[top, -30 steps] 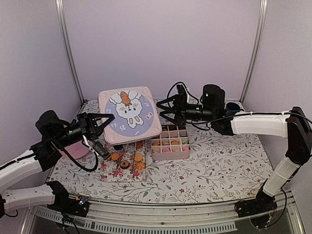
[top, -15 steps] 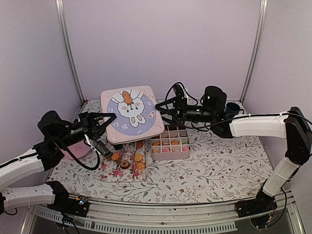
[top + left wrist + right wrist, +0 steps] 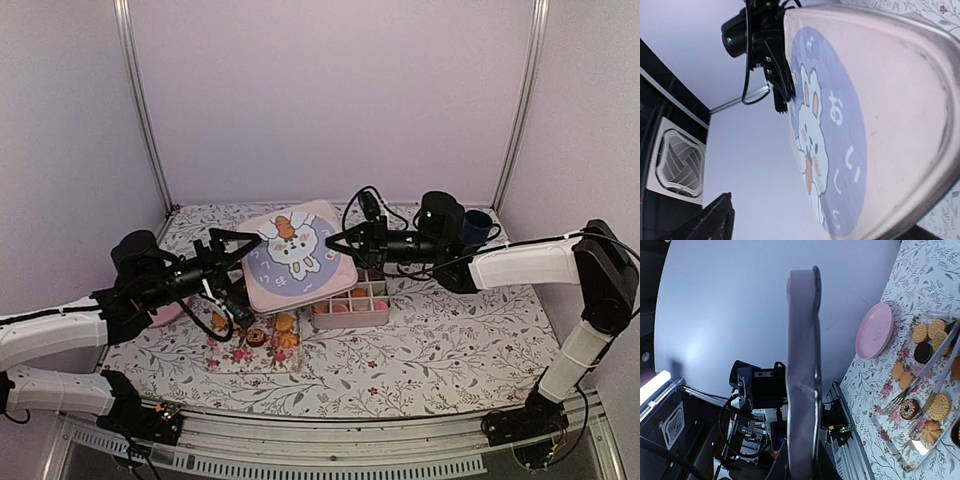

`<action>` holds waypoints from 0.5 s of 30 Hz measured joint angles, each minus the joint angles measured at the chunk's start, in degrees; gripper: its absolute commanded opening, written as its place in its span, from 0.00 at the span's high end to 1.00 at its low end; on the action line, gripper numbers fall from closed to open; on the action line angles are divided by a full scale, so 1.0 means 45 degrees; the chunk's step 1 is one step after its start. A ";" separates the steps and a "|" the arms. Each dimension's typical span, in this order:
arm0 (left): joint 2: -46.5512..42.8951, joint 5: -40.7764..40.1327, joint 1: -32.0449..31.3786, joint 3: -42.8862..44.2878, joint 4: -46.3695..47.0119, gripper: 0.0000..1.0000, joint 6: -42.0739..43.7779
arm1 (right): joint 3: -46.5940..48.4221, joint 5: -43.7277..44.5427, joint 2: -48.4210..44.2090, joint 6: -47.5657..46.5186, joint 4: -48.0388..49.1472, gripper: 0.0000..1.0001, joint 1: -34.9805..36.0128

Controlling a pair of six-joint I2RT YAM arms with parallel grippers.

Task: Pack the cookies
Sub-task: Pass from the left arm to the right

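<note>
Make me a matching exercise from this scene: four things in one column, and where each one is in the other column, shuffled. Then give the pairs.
Things:
1. bunny lid
2. divided pink box
3. blue cup
4. loose cookies

Places:
A. on the clear tray near the front
B. at the far right back of the table
C. lifted and tilted, over the box's back rows
D. flat on the table, just right of the tray

Pairs: 1-C, 2-D, 3-B, 4-A.
</note>
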 measured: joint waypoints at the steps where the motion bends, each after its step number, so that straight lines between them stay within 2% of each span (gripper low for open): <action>1: 0.0359 -0.0461 -0.0112 0.0262 -0.0457 0.01 -0.0262 | -0.0277 0.0010 -0.0034 0.0024 0.0015 1.00 -0.0189; 7: 0.2463 -0.3157 -0.0306 0.3094 -0.4575 0.00 -0.2807 | -0.2254 0.0039 -0.0452 0.0287 0.0010 1.00 -0.1909; 10: 0.3366 -0.3745 -0.0301 0.4789 -0.7125 0.01 -0.4541 | -0.3152 0.0044 -0.0719 0.0287 -0.0015 1.00 -0.2778; 15: 0.5430 -0.3619 0.0214 0.7252 -1.0996 0.01 -0.7077 | -0.3973 0.0049 -0.0787 0.0141 -0.0126 1.00 -0.3818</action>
